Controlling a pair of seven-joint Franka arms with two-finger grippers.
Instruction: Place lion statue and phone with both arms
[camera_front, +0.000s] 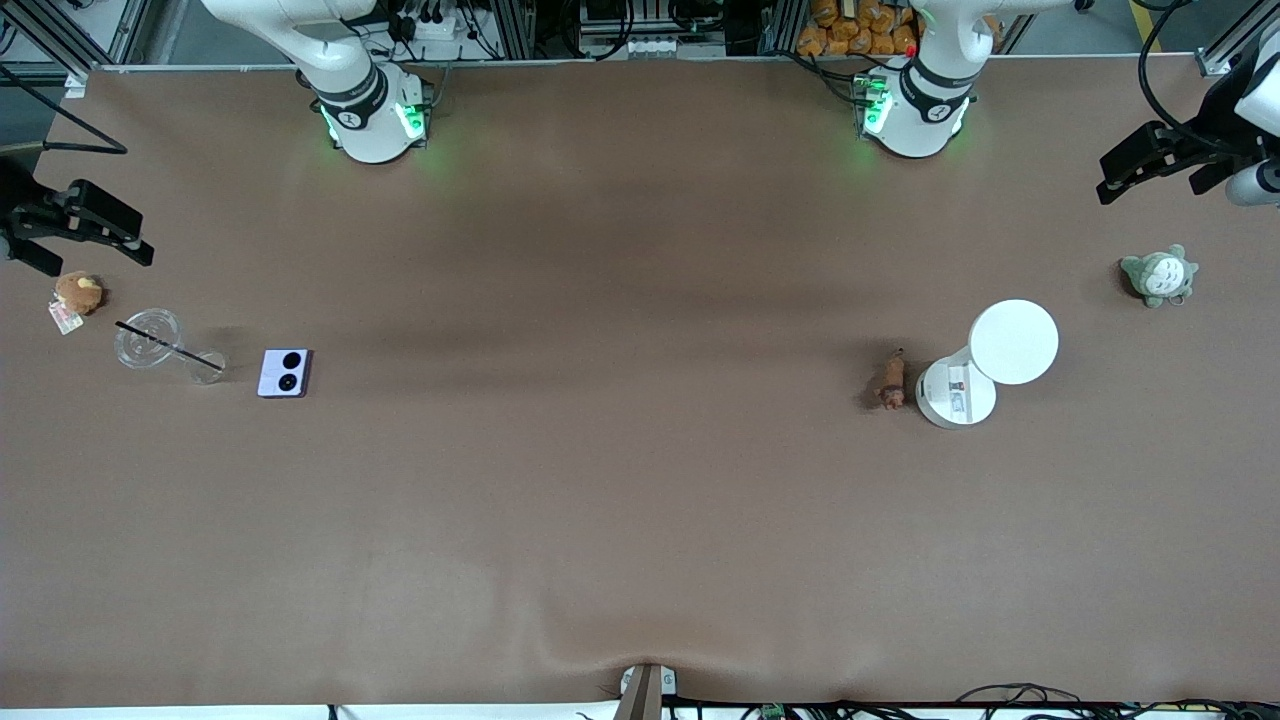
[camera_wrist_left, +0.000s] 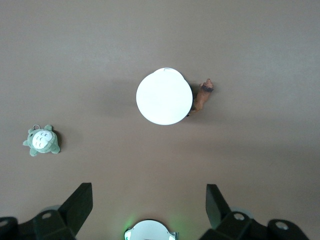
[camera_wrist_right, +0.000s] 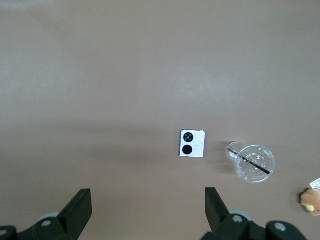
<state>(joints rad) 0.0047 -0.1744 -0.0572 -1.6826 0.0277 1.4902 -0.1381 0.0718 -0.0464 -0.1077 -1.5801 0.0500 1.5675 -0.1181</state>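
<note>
The lion statue (camera_front: 891, 380), a tiny reddish-brown figurine, lies on the brown table toward the left arm's end, right beside a white stand; the left wrist view shows the lion statue (camera_wrist_left: 202, 96) touching that stand's round top. The phone (camera_front: 285, 372), a pale lavender square with two black circles, lies flat toward the right arm's end, and the phone (camera_wrist_right: 192, 143) also shows in the right wrist view. My left gripper (camera_front: 1150, 170) (camera_wrist_left: 149, 186) hangs open and empty over the table's end by the grey-green plush. My right gripper (camera_front: 85, 235) (camera_wrist_right: 148, 190) is open and empty high over the other end.
The white stand has a round top (camera_front: 1013, 342) (camera_wrist_left: 164, 96) and a round base (camera_front: 955, 392). A grey-green plush (camera_front: 1159, 275) (camera_wrist_left: 42, 141) sits beyond it toward the table's end. A clear cup with a black straw (camera_front: 150, 340) (camera_wrist_right: 255, 163) and an orange-brown plush (camera_front: 78, 293) lie beside the phone.
</note>
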